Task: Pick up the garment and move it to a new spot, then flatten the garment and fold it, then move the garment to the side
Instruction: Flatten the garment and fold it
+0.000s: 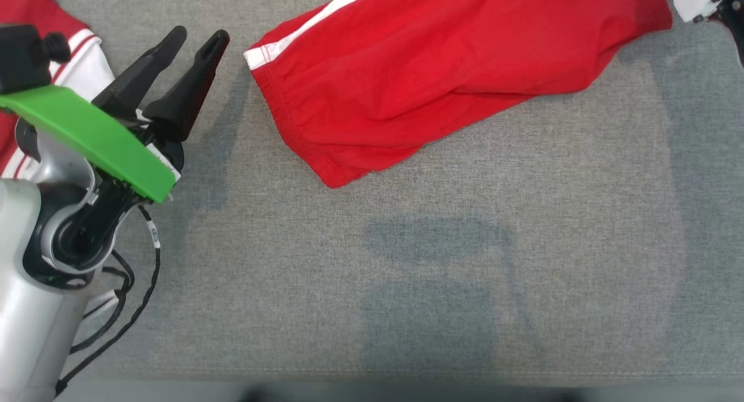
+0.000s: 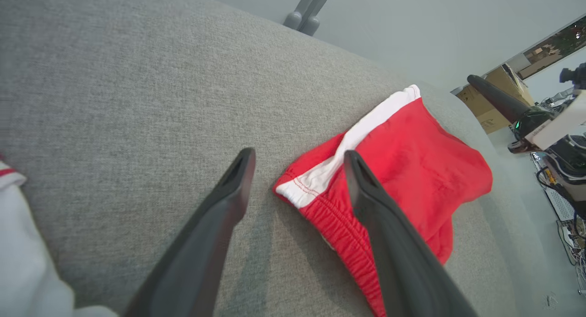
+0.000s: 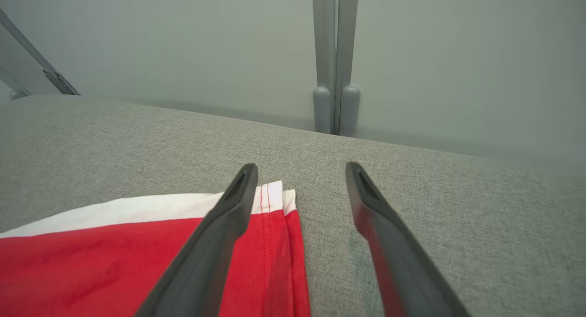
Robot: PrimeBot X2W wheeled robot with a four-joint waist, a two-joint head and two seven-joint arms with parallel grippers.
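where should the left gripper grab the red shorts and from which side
The gathered waistband near its white-striped corner, coming from the robot's left. That thick edge of the red shorts faces the open left gripper, likely easy to pinch.

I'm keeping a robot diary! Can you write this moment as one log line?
shorts: lying on grey surface, unheld | left gripper: open, empty, left of shorts | right gripper: open, empty, by shorts' corner

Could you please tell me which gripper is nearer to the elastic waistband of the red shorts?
Left. The left gripper is just beside the waistband, not touching it; the right gripper is at the opposite leg hem.
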